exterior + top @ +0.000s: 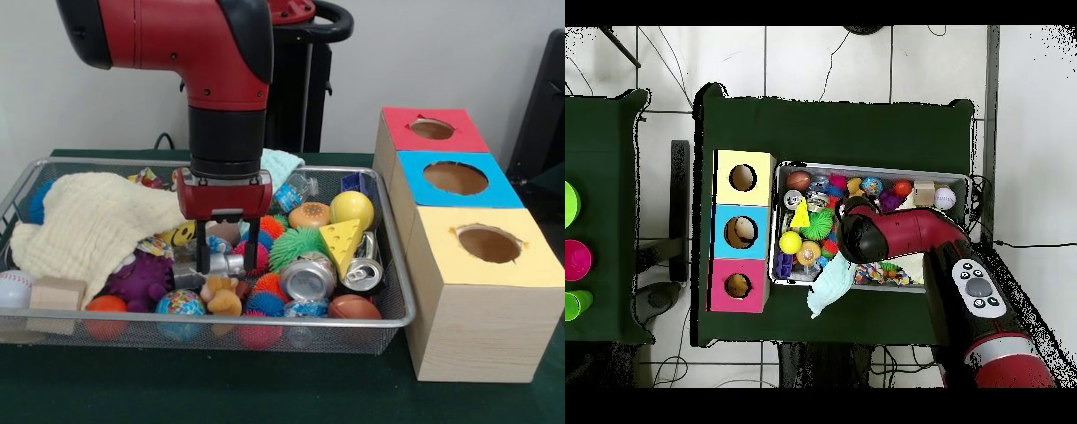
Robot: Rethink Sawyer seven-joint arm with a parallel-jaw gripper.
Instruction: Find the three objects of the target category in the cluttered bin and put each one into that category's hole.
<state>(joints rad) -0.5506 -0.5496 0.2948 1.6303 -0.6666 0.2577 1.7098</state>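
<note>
The wire mesh bin is full of toys, cans and cloths; it also shows in the overhead view. My gripper is low inside the bin, left of its middle. Its fingers are apart and point down over a silver can lying on its side; I cannot tell whether they touch it. The red-faced hole is on the farthest wooden box to the right of the bin, and shows in the overhead view. In the overhead view the red arm hides the gripper.
Two crushed cans, a cheese wedge, a yellow ball, a green spiky ball and a cream cloth lie around the gripper. The blue hole and yellow hole are nearer. A light blue cloth hangs over the rim.
</note>
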